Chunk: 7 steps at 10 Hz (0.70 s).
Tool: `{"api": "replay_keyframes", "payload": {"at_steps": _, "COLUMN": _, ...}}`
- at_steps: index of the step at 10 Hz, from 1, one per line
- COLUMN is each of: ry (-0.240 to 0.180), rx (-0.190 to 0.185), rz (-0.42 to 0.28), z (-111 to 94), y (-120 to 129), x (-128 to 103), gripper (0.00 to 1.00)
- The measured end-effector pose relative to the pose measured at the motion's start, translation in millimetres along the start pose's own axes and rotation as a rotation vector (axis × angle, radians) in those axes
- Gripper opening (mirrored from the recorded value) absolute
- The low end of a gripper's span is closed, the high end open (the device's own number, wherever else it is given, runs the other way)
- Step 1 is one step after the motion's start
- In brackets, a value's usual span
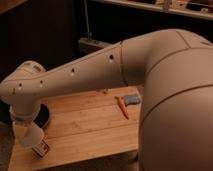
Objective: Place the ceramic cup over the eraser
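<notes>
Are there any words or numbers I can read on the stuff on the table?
No readable text.
The eraser, at the table's near-left corner, has label marks, but they are too blurred to read.
The gripper hangs right over it with the ceramic cup, which looks plain.

Dim room, wooden table (95,125)

Dim, warm light; soft blur
</notes>
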Motion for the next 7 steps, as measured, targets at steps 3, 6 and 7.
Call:
{"api": "replay_keyframes", "payload": {"at_steps": 3, "ry": 0.004, "rx": -0.014, "rz": -0.002, "z": 9.4, "y": 6.1, "x": 4.6, "gripper": 0.0}}
{"api": "replay_keyframes", "payload": {"at_steps": 6, "ry": 0.008, "rx": -0.026, "rz": -0.002, "z": 15.3, "y": 10.0, "x": 9.4, "gripper": 0.01}}
{"api": "replay_keyframes", "payload": {"at_steps": 7, "ry": 0.007, "rx": -0.03, "rz": -0.005, "z": 15.7, "y": 11.0, "x": 9.5, "gripper": 0.07}}
